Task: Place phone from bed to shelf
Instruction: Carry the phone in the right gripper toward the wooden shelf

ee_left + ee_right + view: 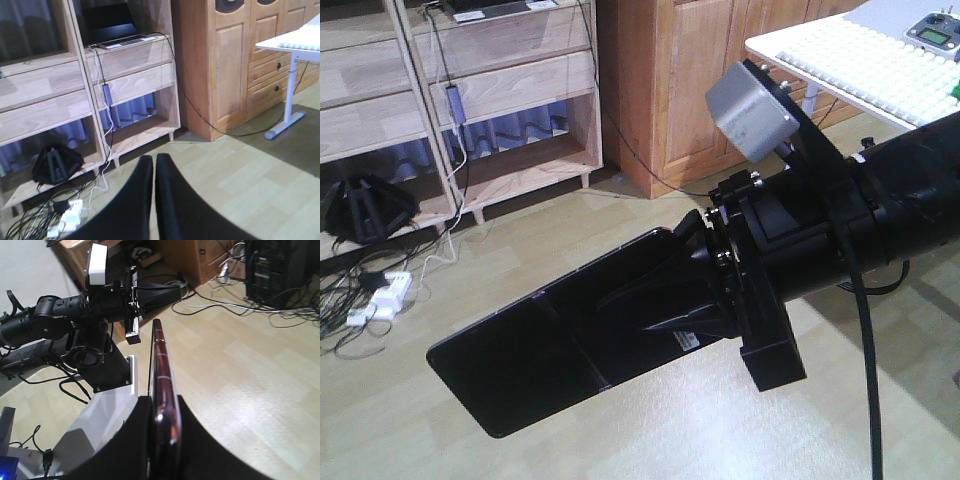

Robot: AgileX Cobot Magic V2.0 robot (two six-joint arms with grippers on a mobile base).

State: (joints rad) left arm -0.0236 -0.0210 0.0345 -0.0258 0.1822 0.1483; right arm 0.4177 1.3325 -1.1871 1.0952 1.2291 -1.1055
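2 black fingers of the right gripper clamp the phone by 1 short end, seen edge-on from the right wrist. In the front view the phone is held in the air over the wood floor. Its long axis slants from the gripper down to the lower left, its glossy face toward the camera. The shelf stands well apart at upper left. The left gripper is closed on nothing, its fingers nearly touching.
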